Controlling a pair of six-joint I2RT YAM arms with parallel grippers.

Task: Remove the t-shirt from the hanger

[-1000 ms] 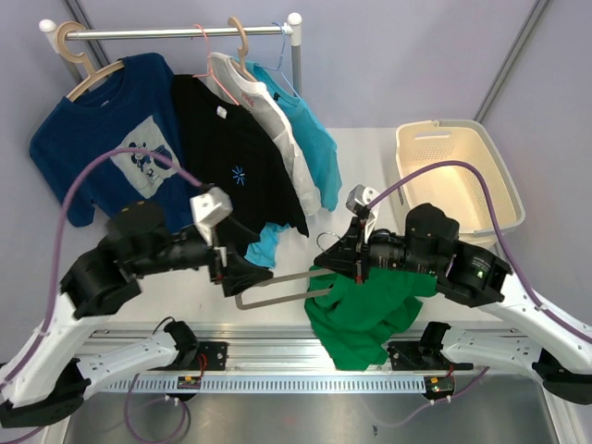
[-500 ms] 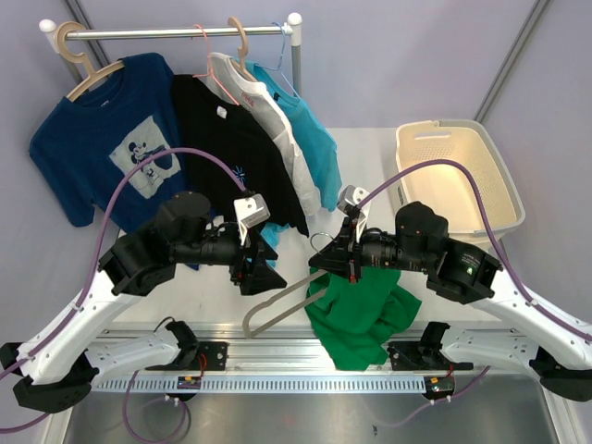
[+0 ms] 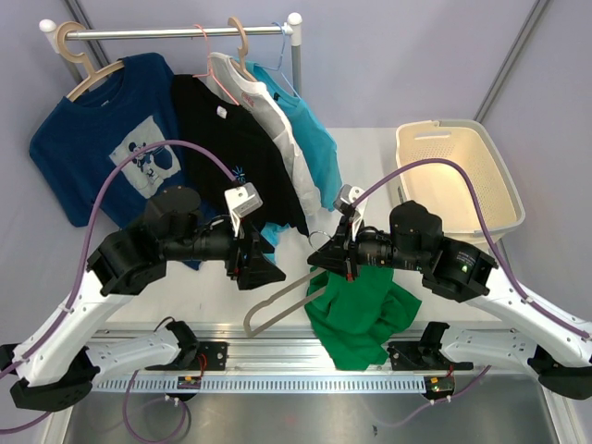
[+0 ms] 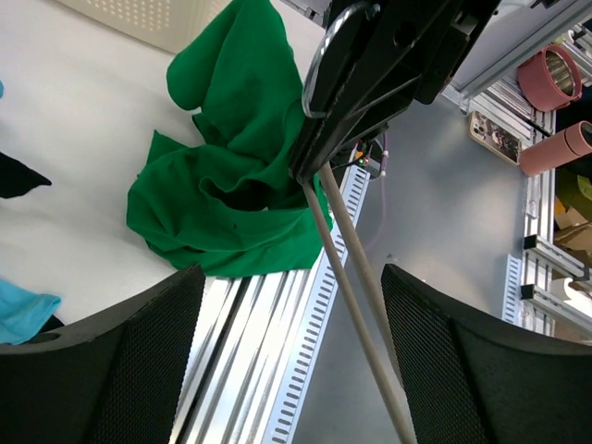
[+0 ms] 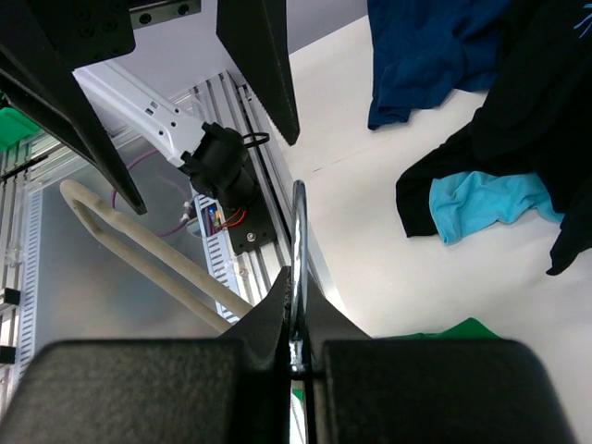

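Near the front edge of the white tabletop (image 3: pixel 370 157), crumpled in a loose heap: the plain bright green short-sleeved cotton t-shirt (image 3: pixel 363 313), just below the right tool (image 3: pixel 322 261). Probably soft, light and limp, so better to pinch a fold at its edge than to push it. Right tool pressed together on the slim metal hook (image 5: pixel 298 231) of the thin grey-beige loop hanger (image 3: pixel 277 303). Hanger likely stiff but light; best taken at the bare rounded end. Long axis slanting from the hook toward the near left, bare end pointing there; other end hidden at the cloth, so impossible to tell whether caught inside. Left tool (image 3: pixel 266 273) spread wide, holding nothing, the hanger's bars passing between its fingers (image 4: pixel 102 370) in the left wrist view, without visible touch.
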